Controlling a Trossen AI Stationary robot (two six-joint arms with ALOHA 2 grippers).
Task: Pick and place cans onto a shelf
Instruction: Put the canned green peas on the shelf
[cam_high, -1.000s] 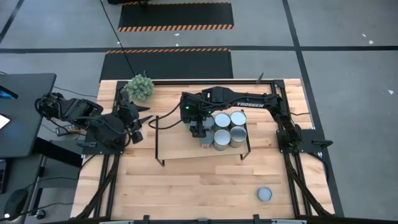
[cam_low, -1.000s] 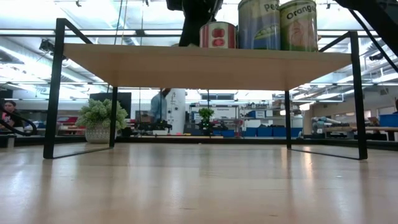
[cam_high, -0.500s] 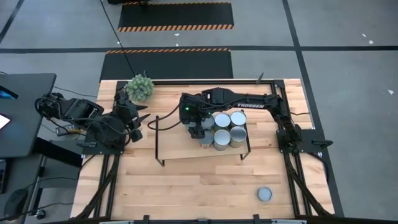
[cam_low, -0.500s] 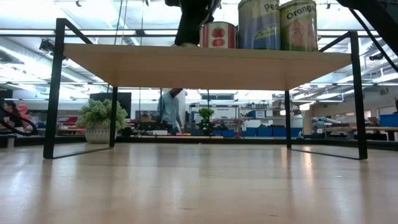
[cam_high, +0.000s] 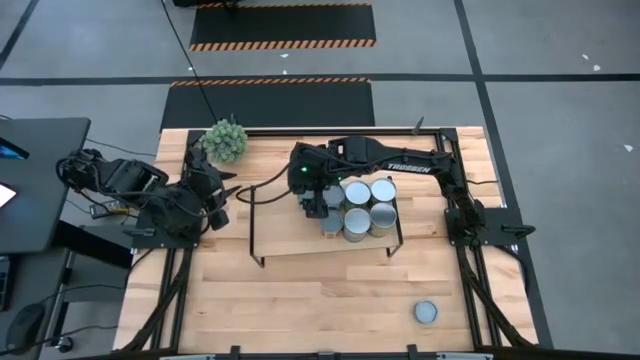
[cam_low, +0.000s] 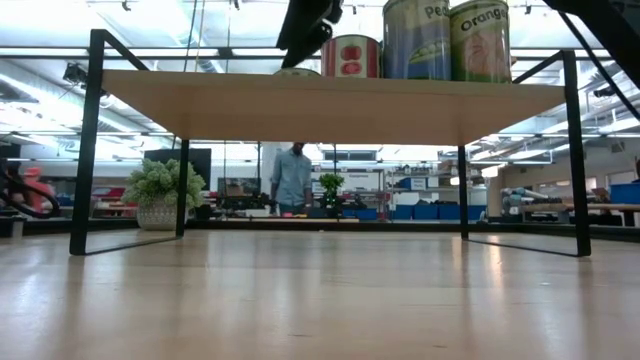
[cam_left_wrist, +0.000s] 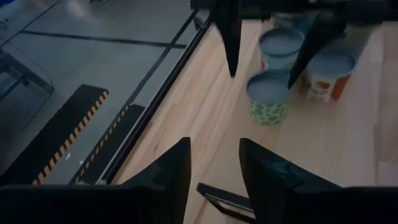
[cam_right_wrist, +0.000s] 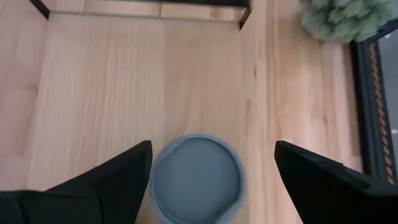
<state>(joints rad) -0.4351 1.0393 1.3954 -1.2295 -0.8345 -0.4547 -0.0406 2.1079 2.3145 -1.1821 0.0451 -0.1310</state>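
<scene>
High view: my right claw (cam_high: 318, 204) hangs over the shelf (cam_high: 290, 238) on the counter (cam_high: 300, 300), just beside the cluster of cans (cam_high: 368, 207) standing on the board; a lone can (cam_high: 426, 312) sits well apart on the counter near its right front corner, and my left claw (cam_high: 222, 195) waits at the counter's left edge near the plant ball (cam_high: 226, 139). Low view: three cans (cam_low: 417, 40) stand upright along the shelf top (cam_low: 330, 105), my dark right arm (cam_low: 308, 22) just beside the red-labelled one (cam_low: 351, 55); a person (cam_low: 292, 180) stands in the room beyond. Left wrist view: my left fingers (cam_left_wrist: 168, 171) stand slightly apart, holding nothing; three cans (cam_left_wrist: 268, 96) show farther off. Right wrist view: my right fingers (cam_right_wrist: 118, 168) are spread wide on either side of a grey-topped can (cam_right_wrist: 196, 179), not touching it.
</scene>
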